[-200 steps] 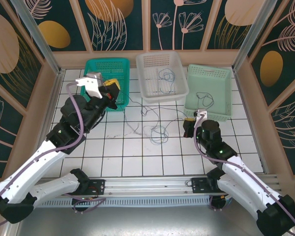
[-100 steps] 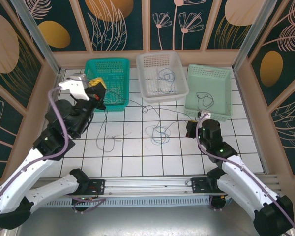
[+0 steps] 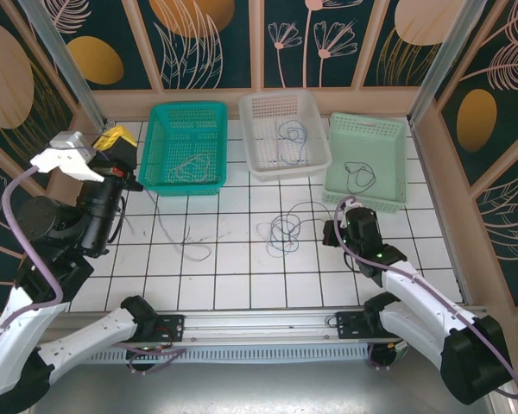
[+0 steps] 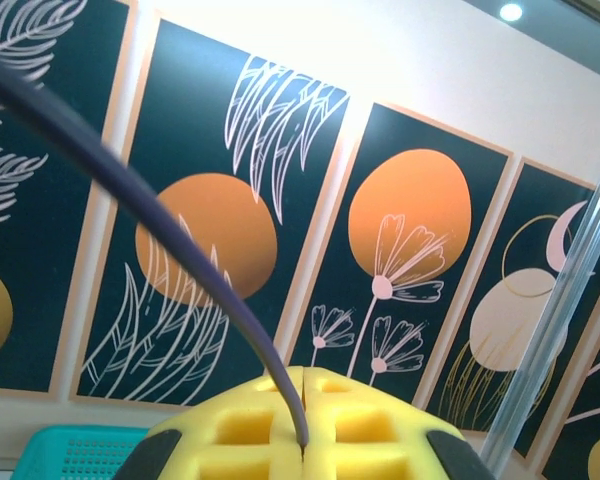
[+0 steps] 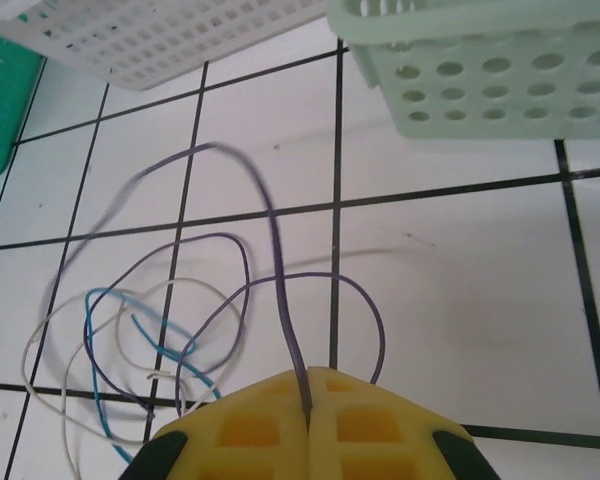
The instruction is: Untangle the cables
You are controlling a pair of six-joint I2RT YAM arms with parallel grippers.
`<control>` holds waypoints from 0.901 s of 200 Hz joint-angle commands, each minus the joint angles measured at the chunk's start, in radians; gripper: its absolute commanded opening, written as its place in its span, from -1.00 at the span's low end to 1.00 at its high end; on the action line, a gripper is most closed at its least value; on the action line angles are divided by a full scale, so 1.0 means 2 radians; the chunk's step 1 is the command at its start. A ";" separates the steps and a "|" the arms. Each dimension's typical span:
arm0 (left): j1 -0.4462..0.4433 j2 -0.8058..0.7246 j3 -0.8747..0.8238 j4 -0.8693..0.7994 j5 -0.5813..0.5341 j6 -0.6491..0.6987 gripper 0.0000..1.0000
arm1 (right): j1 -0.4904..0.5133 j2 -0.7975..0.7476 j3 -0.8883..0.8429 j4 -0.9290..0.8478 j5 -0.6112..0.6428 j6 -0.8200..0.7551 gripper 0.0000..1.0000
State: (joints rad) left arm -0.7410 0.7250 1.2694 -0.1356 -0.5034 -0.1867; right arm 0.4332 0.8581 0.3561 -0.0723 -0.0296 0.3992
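Note:
A tangle of thin cables (image 3: 281,233) lies on the white tiles mid-table; in the right wrist view it shows as purple, white and blue loops (image 5: 130,330). My right gripper (image 3: 331,233) sits low beside the tangle, its yellow pads (image 5: 380,430) shut on a purple cable (image 5: 277,250) that arches out over the tiles. My left gripper (image 3: 119,148) is raised at the far left, beside the teal basket (image 3: 188,107). Its pads (image 4: 380,430) are shut on a dark purple cable (image 4: 180,240), which trails down to a loose loop (image 3: 192,250) on the tiles.
Three baskets stand in a row at the back: teal, white (image 3: 281,97) and mint green (image 3: 369,118), each with thin wires inside. The mint basket (image 5: 480,70) is close ahead of my right gripper. Patterned walls enclose the table on three sides.
My left arm has swung left and up, away from above the teal basket, drawing a cable out across the tiles. My right gripper has dropped slightly, still shut on the purple cable.

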 commanded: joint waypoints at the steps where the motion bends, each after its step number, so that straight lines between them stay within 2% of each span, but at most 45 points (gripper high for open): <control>1: 0.003 -0.003 0.011 0.005 0.004 0.011 -0.97 | -0.003 -0.009 -0.005 0.019 -0.051 -0.013 -1.00; 35: 0.003 0.018 -0.005 0.020 0.042 0.001 -0.95 | 0.000 -0.012 -0.006 0.038 -0.132 -0.042 -1.00; 43: 0.003 0.027 -0.005 0.021 0.050 -0.003 -0.95 | 0.000 -0.008 -0.006 0.037 -0.142 -0.044 -0.92; 52: 0.003 0.036 -0.006 0.026 0.059 -0.006 -0.95 | 0.000 -0.002 -0.001 0.033 -0.148 -0.045 -0.67; 65: 0.003 0.049 -0.011 0.037 0.074 -0.011 -0.95 | 0.000 0.005 0.005 0.025 -0.153 -0.048 0.02; 75: 0.003 0.058 -0.014 0.043 0.084 -0.014 -0.95 | 0.000 0.004 0.013 0.016 -0.146 -0.051 0.40; 80: 0.003 0.062 -0.014 0.044 0.087 -0.016 -0.95 | 0.000 0.002 0.018 0.010 -0.136 -0.052 0.54; 87: 0.003 0.068 -0.016 0.048 0.090 -0.018 -0.94 | 0.000 -0.004 0.025 0.002 -0.122 -0.052 0.62; 101: 0.003 0.077 -0.024 0.059 0.098 -0.023 -0.94 | 0.000 -0.019 0.039 -0.016 -0.092 -0.050 0.71; 121: 0.003 0.091 -0.032 0.071 0.107 -0.029 -0.93 | 0.000 -0.036 0.062 -0.033 -0.073 -0.048 0.73; 180: 0.003 0.148 -0.034 0.093 0.135 -0.043 -0.93 | 0.013 -0.050 0.118 -0.001 -0.137 -0.055 0.65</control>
State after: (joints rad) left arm -0.7403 0.9798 1.2003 -0.0109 -0.2722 -0.2455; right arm 0.4423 0.7784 0.5293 -0.1131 -0.2455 0.3122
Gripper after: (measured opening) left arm 0.040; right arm 0.832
